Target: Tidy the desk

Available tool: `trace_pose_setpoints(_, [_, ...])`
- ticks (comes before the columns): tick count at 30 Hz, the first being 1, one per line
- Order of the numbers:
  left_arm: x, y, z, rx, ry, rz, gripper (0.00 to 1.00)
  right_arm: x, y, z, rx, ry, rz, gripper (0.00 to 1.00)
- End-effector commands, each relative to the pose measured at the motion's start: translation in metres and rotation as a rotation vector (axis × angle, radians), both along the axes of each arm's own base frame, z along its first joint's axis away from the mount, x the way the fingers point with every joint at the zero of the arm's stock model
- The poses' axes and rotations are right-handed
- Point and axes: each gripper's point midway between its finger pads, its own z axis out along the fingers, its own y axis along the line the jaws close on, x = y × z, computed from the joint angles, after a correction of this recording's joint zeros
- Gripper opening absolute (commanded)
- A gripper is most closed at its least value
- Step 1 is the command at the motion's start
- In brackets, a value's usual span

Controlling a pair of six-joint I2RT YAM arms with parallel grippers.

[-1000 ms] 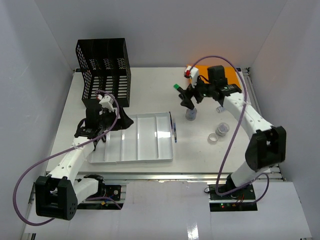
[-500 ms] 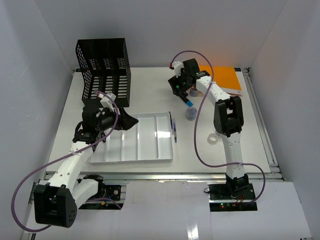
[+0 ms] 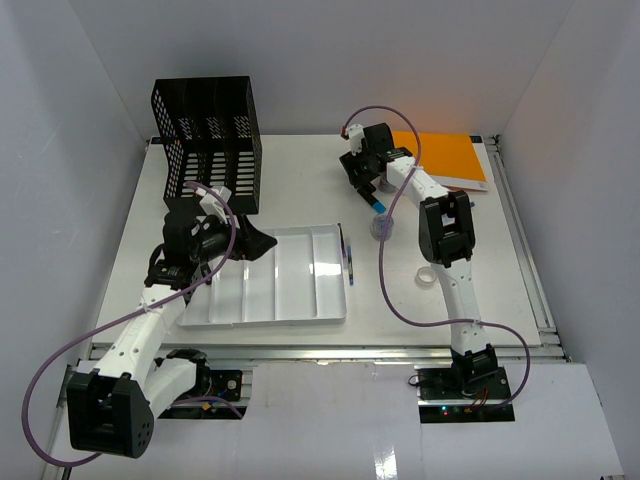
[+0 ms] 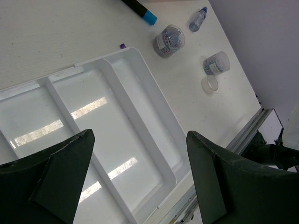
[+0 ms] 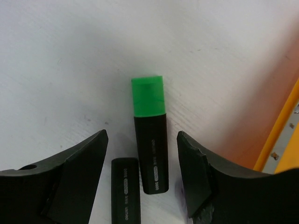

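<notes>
From above, the counter (image 3: pixel 300 190) carries everything. The white tray (image 3: pixel 270 322) lies near its front edge, left of centre. Behind the tray's left end stands a black mesh rack (image 3: pixel 205 130), and well behind its right end lies an orange notebook (image 3: pixel 445 158). The right tool (image 3: pixel 365 180) is low over the counter behind the tray's right end. A blue-capped marker (image 3: pixel 380 205) and a small jar (image 3: pixel 381 229) lie between it and the tray. The left tool (image 3: pixel 245 243) hangs over the tray's rear edge.

In the left wrist view, that tool's jaws stand wide apart above the tray's compartments, with nothing between them.

In the right wrist view, the right tool's jaws are apart and straddle a green-capped marker (image 5: pixel 149 140) lying flat on the counter. Gaps show on both sides, so nothing is gripped. A second dark barrel (image 5: pixel 125 186) lies just beside it, also between the jaws.

The counter itself is rigid and fixed, so what gets handled is the loose marker. It is probably light, stiff and smooth, and its round barrel is likely to roll or slip. The best hold looks to be across the barrel below the cap, though the neighbouring barrel may get pinched along with it.
</notes>
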Motion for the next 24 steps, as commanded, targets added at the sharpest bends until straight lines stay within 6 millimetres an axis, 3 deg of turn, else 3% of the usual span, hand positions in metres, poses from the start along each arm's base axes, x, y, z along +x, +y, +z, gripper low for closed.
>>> trace_pose_setpoints(1, [-0.002, -0.002, 0.006, -0.012, -0.030, -0.018, 0.91, 0.026, -0.011, 0.004, 0.035, -0.054, -0.060, 0.65])
trace_pose_setpoints(14, [-0.003, -0.003, 0.008, -0.019, -0.036, -0.023, 0.91, 0.015, -0.007, -0.005, 0.063, 0.007, -0.022, 0.47])
trace_pose_setpoints(19, [-0.011, -0.015, 0.012, -0.080, -0.035, -0.104, 0.91, 0.005, -0.004, -0.010, 0.056, 0.032, -0.004, 0.37])
trace_pose_setpoints(22, [-0.013, -0.021, 0.014, -0.125, -0.024, -0.140, 0.91, 0.006, -0.005, -0.001, 0.051, 0.014, -0.011, 0.30])
trace_pose_setpoints(24, [-0.016, -0.026, 0.017, -0.174, -0.012, -0.165, 0.91, 0.010, -0.006, 0.016, 0.059, -0.022, -0.017, 0.28])
